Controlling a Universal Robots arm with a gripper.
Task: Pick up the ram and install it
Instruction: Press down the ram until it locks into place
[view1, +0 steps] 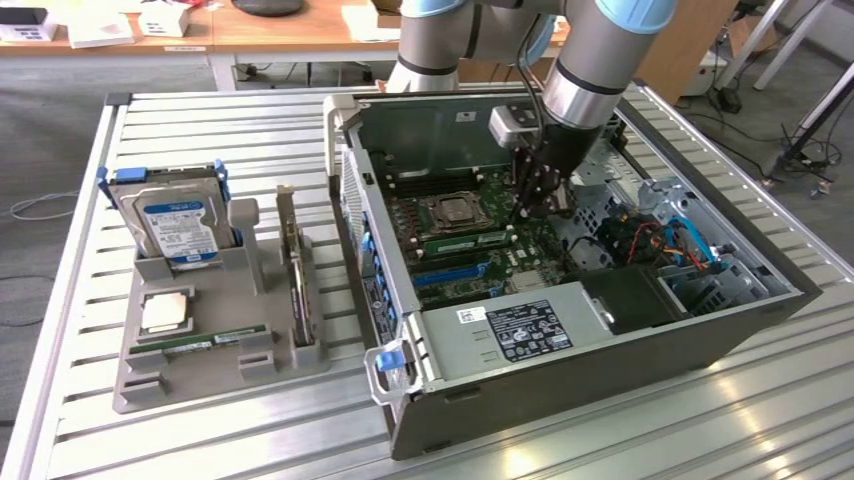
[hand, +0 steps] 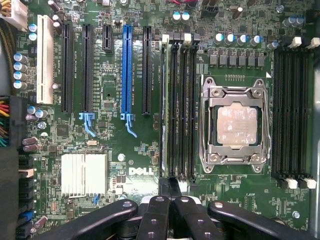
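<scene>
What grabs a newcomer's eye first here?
The open PC case on the slatted table, with the arm's tool reaching down inside over the motherboard. In the wrist view, the shut tool sits at the end of the memory slots, beside the silver processor. A grey tray of spare parts sits on the exterior view's left.

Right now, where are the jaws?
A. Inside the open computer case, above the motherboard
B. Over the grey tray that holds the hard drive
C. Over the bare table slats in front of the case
A: the jaws hang inside the computer case, above the motherboard, while the grey tray sits apart at the exterior view's left.
</scene>
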